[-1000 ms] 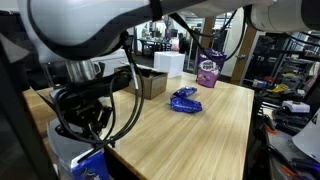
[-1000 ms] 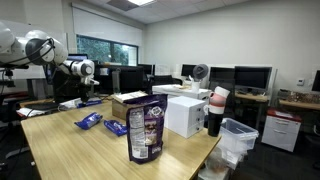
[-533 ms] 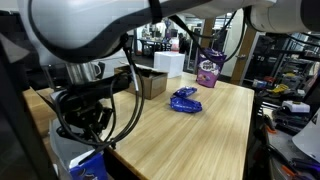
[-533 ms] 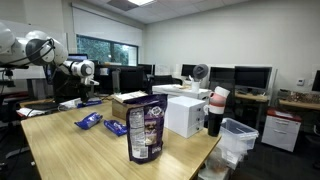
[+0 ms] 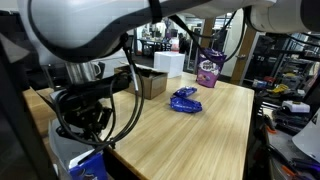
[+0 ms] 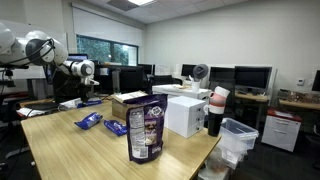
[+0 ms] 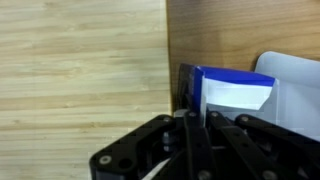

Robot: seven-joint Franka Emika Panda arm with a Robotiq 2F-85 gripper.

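Hung off the table (image 5: pixel 200 130) corner, above a white bin (image 7: pixel 295 80), with bare wood open toward the loose wrappers (image 5: pixel 185 100). Reached down with the arm (image 5: pixel 80 30) folded low. Clamped the gripper (image 7: pixel 190 120) narrow on a blue packet (image 7: pixel 230 92), just past the fingertips, over the bin.

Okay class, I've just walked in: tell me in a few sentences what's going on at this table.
A robot gripper hangs at the edge of the wooden table, next to a white container. Its fingers stand close together at the edge of a blue and white packet; whether they actually grip it cannot be told. More blue packets lie on the table near a cardboard box, and a purple bag stands towards the far end.
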